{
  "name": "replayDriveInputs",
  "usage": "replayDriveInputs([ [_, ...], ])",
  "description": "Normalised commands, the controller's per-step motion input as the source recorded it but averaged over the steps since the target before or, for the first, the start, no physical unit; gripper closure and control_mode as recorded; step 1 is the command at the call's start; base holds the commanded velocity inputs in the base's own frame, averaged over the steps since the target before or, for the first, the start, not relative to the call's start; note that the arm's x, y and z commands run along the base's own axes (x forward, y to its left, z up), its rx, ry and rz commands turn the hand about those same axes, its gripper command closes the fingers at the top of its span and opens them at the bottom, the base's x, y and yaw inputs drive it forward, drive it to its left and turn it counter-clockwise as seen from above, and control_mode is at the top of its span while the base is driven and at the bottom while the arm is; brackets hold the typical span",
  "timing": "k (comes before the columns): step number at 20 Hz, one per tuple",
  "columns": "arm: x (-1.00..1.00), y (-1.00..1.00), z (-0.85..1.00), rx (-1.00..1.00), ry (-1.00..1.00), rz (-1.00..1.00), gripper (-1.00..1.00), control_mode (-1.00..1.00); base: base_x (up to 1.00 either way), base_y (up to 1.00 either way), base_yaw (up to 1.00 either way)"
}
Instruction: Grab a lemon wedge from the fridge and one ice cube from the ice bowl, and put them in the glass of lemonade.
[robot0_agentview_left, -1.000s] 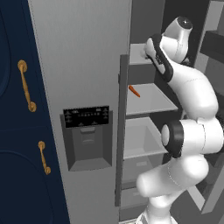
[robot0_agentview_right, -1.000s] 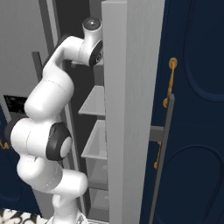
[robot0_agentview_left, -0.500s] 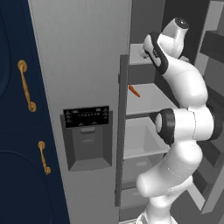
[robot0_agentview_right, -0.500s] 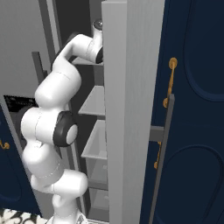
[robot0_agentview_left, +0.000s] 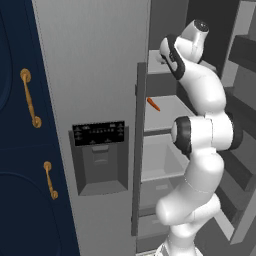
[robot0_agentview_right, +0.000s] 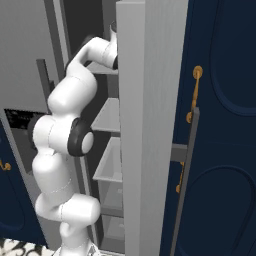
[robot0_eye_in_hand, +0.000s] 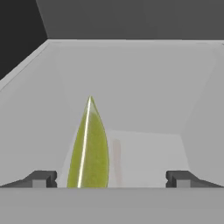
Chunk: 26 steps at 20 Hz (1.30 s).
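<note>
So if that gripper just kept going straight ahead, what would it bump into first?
Probably the lemon wedge, lying between the open gripper fingers, nearer the left one. Depth is hard to judge.

Thin orange carrot (robot0_agentview_left: 153, 104): lies tilted on a pale shelf, to the right of the tall navy cabinet front (robot0_agentview_left: 22, 150) that runs down the left edge of the left base view.

Upper gold handle (robot0_agentview_left: 29, 98) on that navy front, upright. Lower gold handle (robot0_agentview_left: 49, 180) directly below it, same front.

Second navy cabinet front (robot0_agentview_right: 220, 125), right base view, with a long gold handle (robot0_agentview_right: 194, 94) near its left edge; another gold handle (robot0_agentview_right: 179, 177) below that one, partly hidden.
</note>
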Motion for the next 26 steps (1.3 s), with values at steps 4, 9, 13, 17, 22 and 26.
replayDriveInputs([
  [4,0.34,0.00,-0.01,0.00,0.00,0.00,-1.00,-1.00,0.00,0.00,0.00],
  [9,0.06,0.02,0.00,0.00,0.00,0.00,-1.00,-1.00,0.00,0.00,0.00],
  [13,0.00,0.06,0.07,0.00,0.00,0.00,-1.00,-1.00,0.00,0.00,0.00],
  [17,0.22,0.18,0.00,-0.01,0.00,0.00,-1.00,-1.00,0.00,0.00,0.00],
  [22,0.47,0.20,0.00,-0.01,0.02,0.00,-1.00,-1.00,0.00,0.00,0.00],
  [26,0.37,0.00,0.00,0.00,0.01,0.00,-1.00,-1.00,0.00,0.00,0.00],
])
